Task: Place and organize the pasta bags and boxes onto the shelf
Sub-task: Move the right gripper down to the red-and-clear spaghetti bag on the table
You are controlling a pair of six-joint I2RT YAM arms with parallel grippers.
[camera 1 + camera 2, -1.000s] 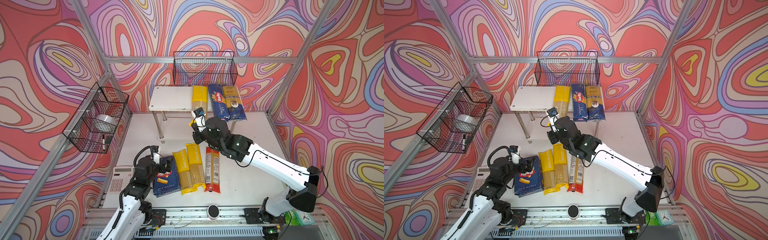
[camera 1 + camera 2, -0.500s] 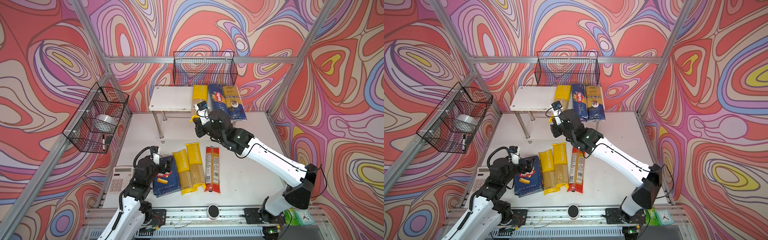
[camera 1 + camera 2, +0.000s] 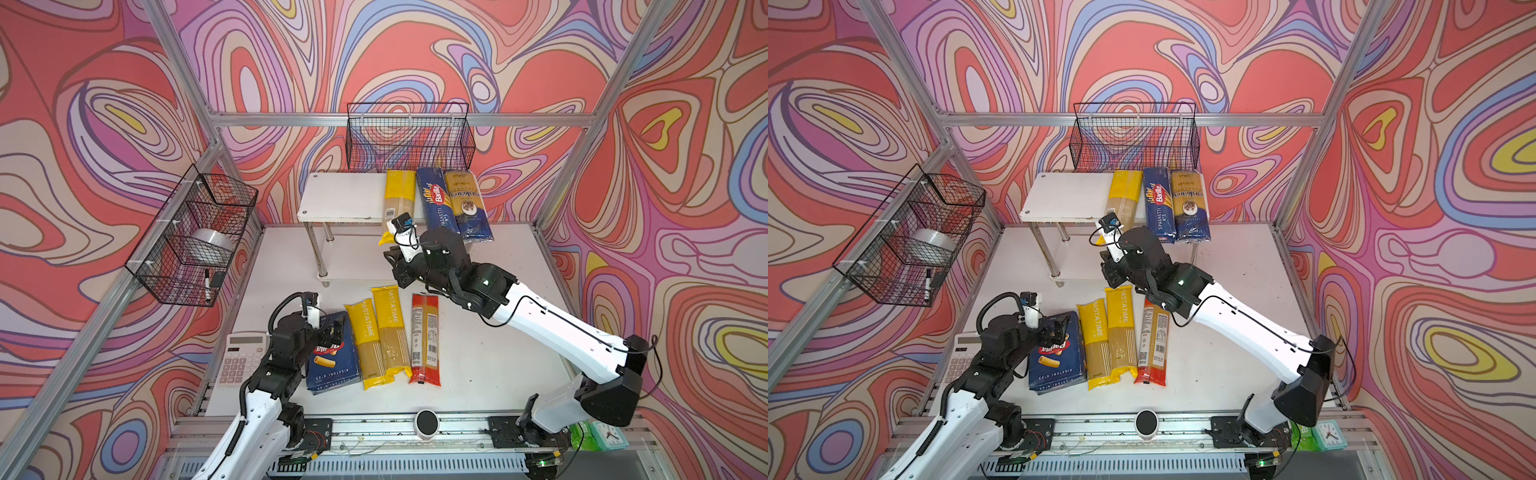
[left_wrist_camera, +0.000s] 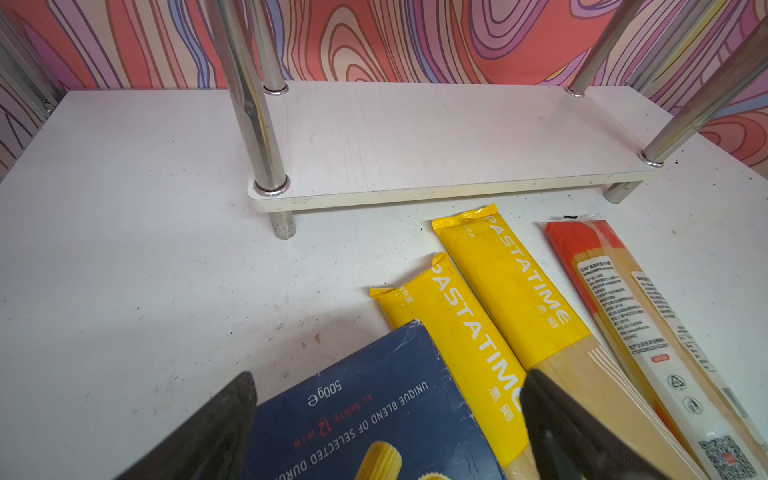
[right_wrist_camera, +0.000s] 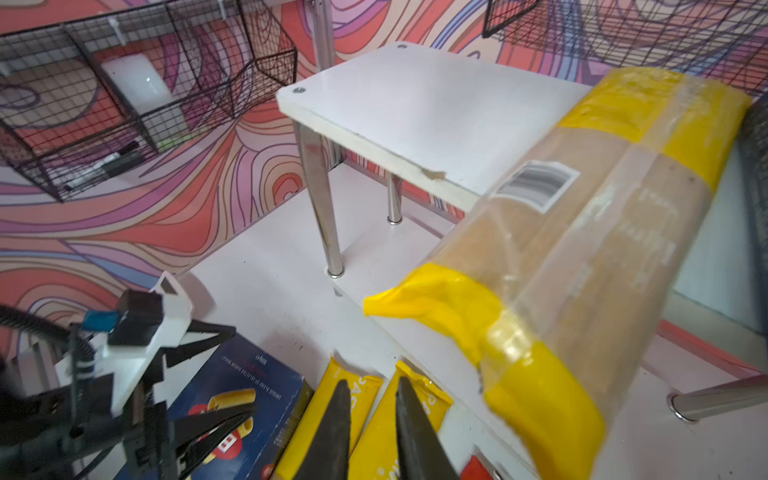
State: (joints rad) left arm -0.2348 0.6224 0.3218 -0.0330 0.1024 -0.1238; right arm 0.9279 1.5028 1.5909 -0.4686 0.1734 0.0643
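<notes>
Three packs (image 3: 434,203) are laid atop the shelf (image 3: 340,199); the right gripper (image 5: 371,386) is held just before it, narrowly parted, empty; the left gripper (image 4: 390,376) is spread wide over the rigatoni box (image 3: 332,365).

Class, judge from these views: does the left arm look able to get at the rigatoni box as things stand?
Probably yes. The left gripper hangs open right over the rigatoni box, whose end shows between the jaws in the left wrist view. Nothing covers the box.
</notes>
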